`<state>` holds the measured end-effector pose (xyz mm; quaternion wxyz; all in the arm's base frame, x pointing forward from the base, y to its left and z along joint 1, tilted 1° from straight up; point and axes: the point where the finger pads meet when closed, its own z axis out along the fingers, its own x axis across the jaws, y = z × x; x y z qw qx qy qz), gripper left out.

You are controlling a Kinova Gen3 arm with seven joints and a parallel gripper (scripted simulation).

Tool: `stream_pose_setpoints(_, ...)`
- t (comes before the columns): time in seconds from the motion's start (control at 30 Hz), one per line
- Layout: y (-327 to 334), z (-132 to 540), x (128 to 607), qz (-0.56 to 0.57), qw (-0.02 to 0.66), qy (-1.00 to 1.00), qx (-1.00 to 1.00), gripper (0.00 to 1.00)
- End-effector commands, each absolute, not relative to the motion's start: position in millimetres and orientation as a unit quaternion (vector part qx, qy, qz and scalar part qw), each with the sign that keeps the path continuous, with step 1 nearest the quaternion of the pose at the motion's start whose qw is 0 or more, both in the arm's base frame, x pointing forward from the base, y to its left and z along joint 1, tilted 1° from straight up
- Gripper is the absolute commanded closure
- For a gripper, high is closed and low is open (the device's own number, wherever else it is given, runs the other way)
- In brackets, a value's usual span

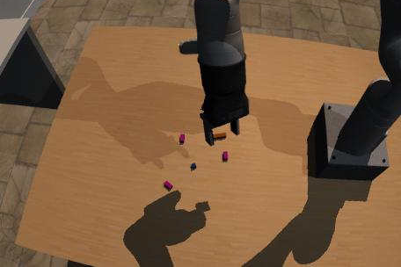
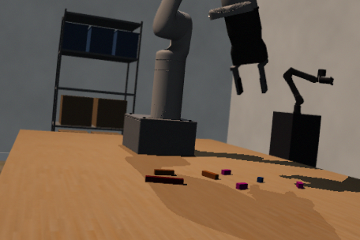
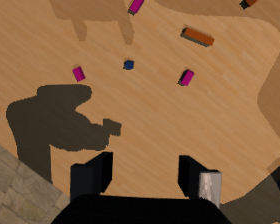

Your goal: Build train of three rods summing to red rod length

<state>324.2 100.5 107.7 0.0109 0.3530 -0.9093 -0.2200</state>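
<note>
Stone paving surrounds a wooden tabletop (image 1: 110, 76), and in the exterior view a dark shelf rack (image 2: 59, 69) with boxes stands against the grey wall behind it, while a second small arm on a black pedestal (image 2: 295, 137) sits far right. On the tabletop the arm's grey base block (image 2: 158, 136) stands toward the far side.

Above the rods the end effector (image 2: 249, 80) hangs well clear of the wood, its two dark fingers spread wide with nothing between them. From the top view it hovers over the cluster, and an orange rod (image 1: 219, 135) shows through the gap between its fingers.

The red rod (image 2: 164, 179) lies flat on the near left of the group in the exterior view, with a second orange rod (image 2: 164, 172) lying just behind it, roughly parallel and close by.

Three magenta rods are scattered apart: one (image 1: 182, 138) to the left of the end effector, one (image 1: 225, 155) nearer, and one (image 1: 168, 184) nearest of all, just beside the arm's shadow. A small blue rod (image 1: 193, 166) lies between them. None of these short rods touch each other.
</note>
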Motion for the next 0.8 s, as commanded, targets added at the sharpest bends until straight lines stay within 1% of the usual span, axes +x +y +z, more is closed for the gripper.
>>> stream_pose_setpoints(0.0, 101, 107, 324, -0.22, 0.011, -0.909, 0.354, 0.0)
stream_pose_setpoints(0.77, 107, 86, 331, -0.191, 0.023, -0.931, 0.311, 0.0)
